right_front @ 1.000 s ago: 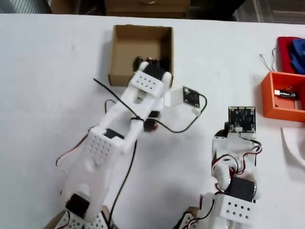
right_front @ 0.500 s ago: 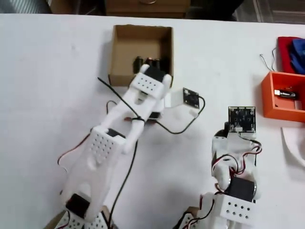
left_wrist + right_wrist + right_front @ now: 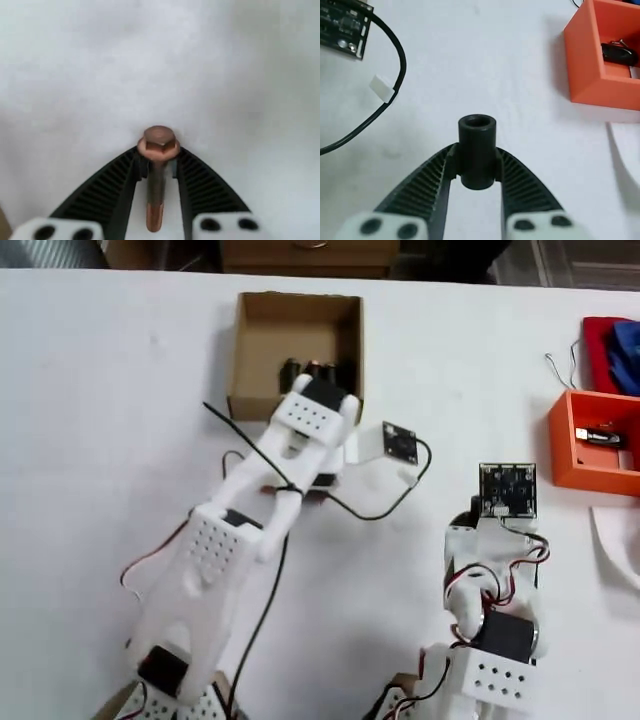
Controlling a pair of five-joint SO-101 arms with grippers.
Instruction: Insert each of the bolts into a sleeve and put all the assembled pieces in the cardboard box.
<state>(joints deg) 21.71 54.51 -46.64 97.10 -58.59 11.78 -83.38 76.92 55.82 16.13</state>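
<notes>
The left gripper (image 3: 158, 167) clamps a copper bolt (image 3: 159, 144), head past its tips; right gripper (image 3: 477, 167) pinches a black sleeve (image 3: 477, 140).

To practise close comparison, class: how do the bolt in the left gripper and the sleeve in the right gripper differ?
The bolt is copper-coloured; the sleeve is black. The bolt is slim with a hexagonal head; the sleeve is a stubby, hollow tube. Shared: the left gripper clamps the bolt, the right gripper the sleeve.
</notes>
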